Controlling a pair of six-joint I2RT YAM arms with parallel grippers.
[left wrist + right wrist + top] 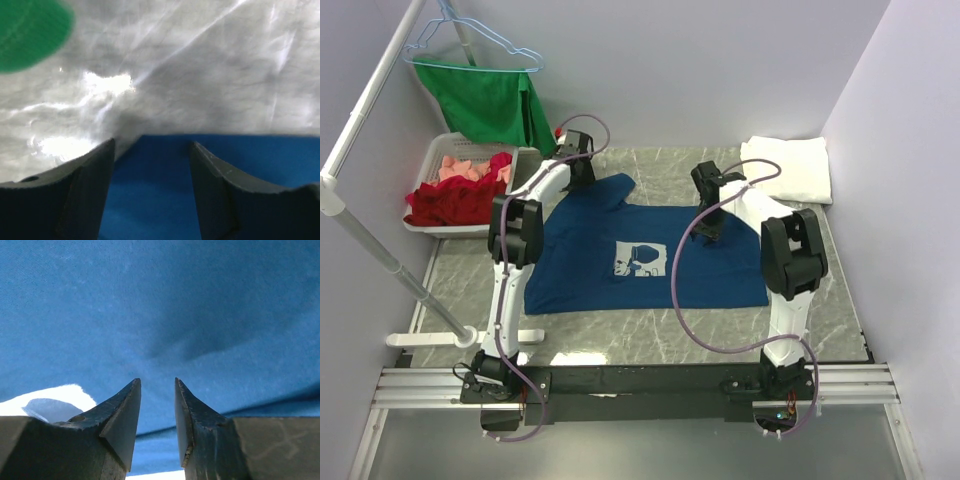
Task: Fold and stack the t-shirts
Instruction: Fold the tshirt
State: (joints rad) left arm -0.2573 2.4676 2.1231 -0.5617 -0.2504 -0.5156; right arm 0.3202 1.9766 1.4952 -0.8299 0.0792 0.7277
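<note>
Navy cotton is spread flat and print-up across the middle of the marble table (620,335): the blue shirt (650,235) has not yet been folded, while the white shirt (787,168) sits already folded in the far right corner, well apart from it. At the blue shirt's far left edge the left gripper (152,145) has its fingers spread, with the hem line running between them and nothing pinched. The right gripper (157,382) hangs over the far side of the cloth right of centre, its fingers parted by only a narrow gap and holding nothing. The likeliest trouble, I judge, is a poor grasp. The left fingers straddle the very edge, so closing there may catch a thin lip that slips out on the lift. The right fingers are over flat fabric with no fold to bite, so they may take one layer only, or press into the table. If one side holds and the other lets go, the fold would come out skewed. The right arm's cable (675,300) droops across the shirt and could drag wrinkles into it. The laundry basket (435,160) and green cloth (490,100) look close to the left arm.
</note>
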